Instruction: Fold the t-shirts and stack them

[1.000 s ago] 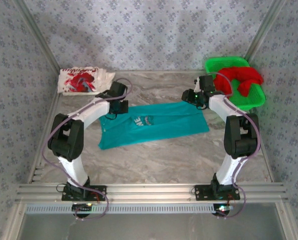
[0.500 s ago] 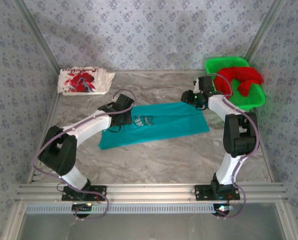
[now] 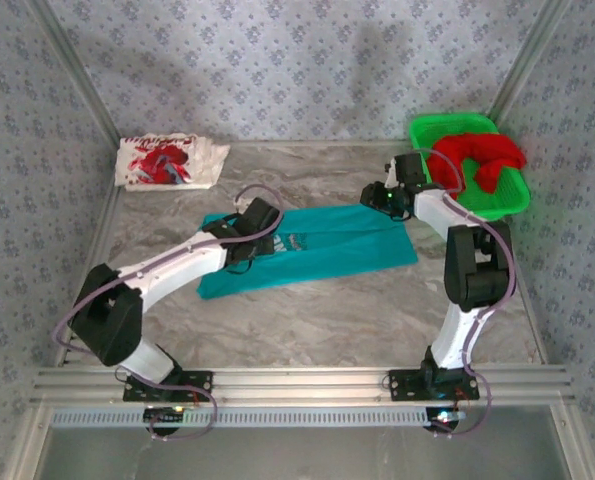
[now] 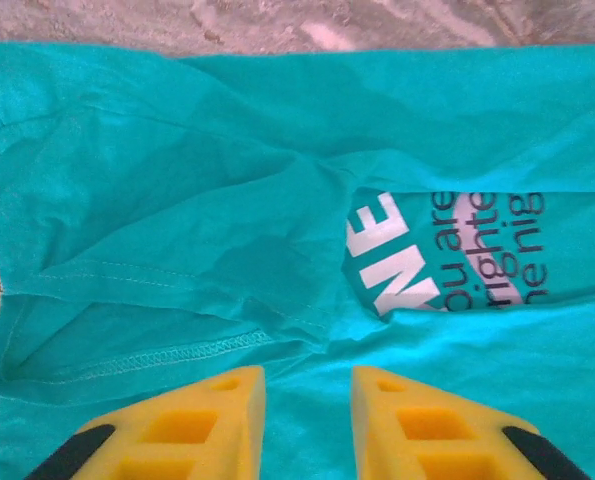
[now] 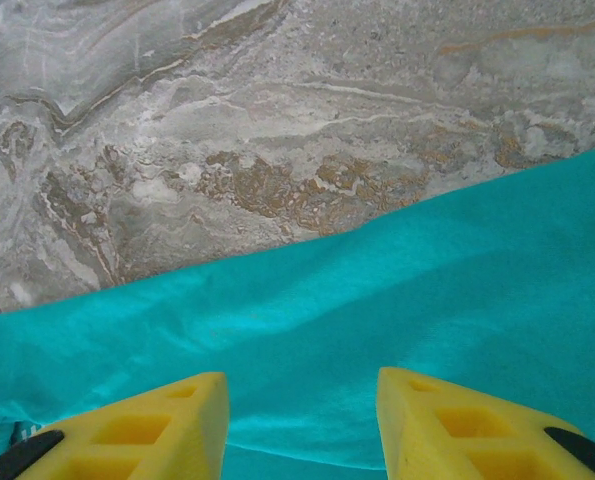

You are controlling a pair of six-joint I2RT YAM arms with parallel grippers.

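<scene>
The teal t-shirt lies spread out on the middle of the marble worktop, long side running left to right, its far right corner close to the right arm's wrist. In the left wrist view a flap of the same cloth with a stitched hem is folded over the shirt's front and covers part of the chest lettering, of which some large white letters and a few lines of smaller dark words can be read. The left claw hangs low over this shirt just short of the folded flap, its two yellow fingers standing a narrow gap apart with nothing between them, only teal cloth lying underneath. The right claw is above the shirt's far edge, where the teal cloth meets bare marble; its fingers stand wider apart than the left ones and hold nothing. The white t-shirt with red print lies folded at the far left corner of the worktop, well apart from the teal one. The red t-shirt is heaped in the green plastic basket at the far right corner, part of it draped over the basket's side, just beyond the right arm.
</scene>
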